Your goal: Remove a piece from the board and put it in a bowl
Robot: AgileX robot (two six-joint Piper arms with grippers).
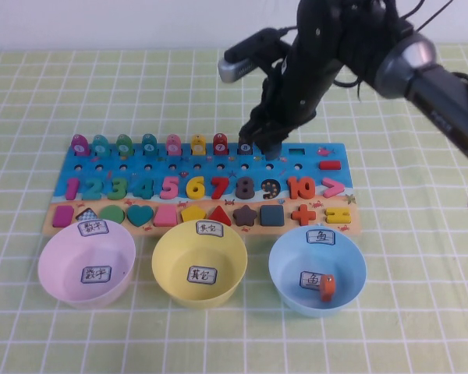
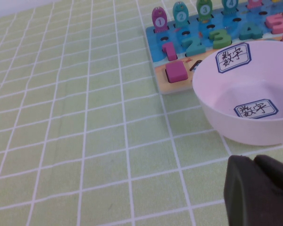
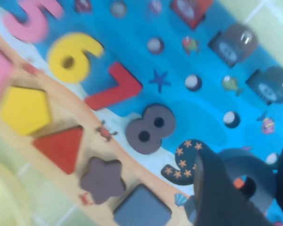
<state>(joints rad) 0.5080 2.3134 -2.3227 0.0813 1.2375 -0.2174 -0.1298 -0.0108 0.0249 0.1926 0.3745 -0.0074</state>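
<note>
right gripper (image 1: 263,146) hangs just above the far, blue part of the long wooden puzzle board (image 1: 312,160), over the row of fish-shaped pegs. its dark fingers (image 3: 217,197) stand partly apart and, as far as the blurred right wrist view allows, look clamped on the small, thick, slate-grey wooden number 9 (image 3: 245,172), which is lifted clear of the board. the star-speckled dark recess (image 1: 271,188) where a 9 fits lies bare, between the brown-maroon number 8 (image 1: 244,188) and the orange number 10 (image 1: 301,188). the pale pink round plastic bowl (image 1: 54,265) with white labels sits just in front of the board's left end, well apart from the piece. left gripper (image 2: 257,188) rests low over the green checked cloth (image 2: 85,141) near that bowl; whether it is open or closed cannot be told.
</note>
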